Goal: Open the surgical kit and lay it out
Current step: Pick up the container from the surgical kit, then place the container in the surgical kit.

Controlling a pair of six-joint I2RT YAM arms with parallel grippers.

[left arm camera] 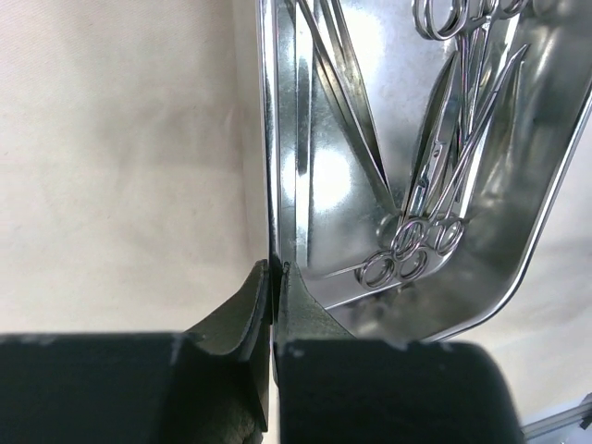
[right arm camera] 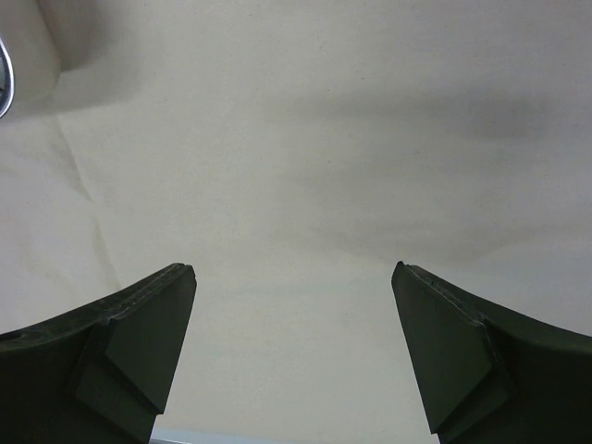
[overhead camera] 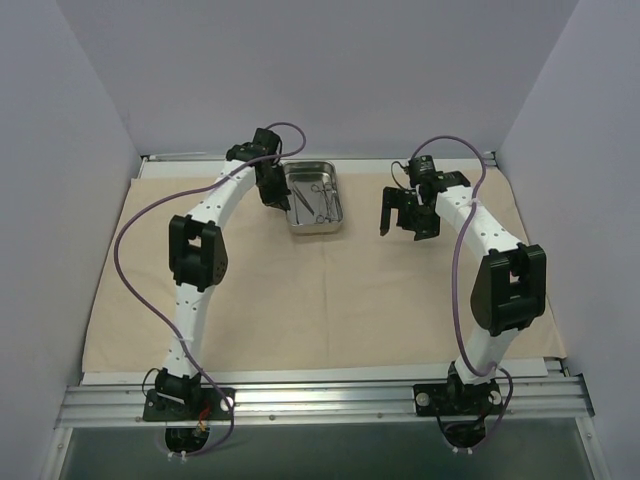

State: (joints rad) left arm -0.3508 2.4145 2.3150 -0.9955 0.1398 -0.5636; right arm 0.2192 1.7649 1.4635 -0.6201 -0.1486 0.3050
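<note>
Plain pale-lavender walls (softly, evenly lit) rise beyond and beside the aluminium rail, a dull grey surface before it.

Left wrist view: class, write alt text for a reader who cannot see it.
The left end effector is shut on the rim of a shiny steel tray. Ring-handled instruments lie inside it, and beige cloth lies beneath.

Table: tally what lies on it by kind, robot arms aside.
Cloth: 1
Tray: 1
Instruments: at least 3, overlapping in the tray, exact count unclear
Total: at least 5
</note>
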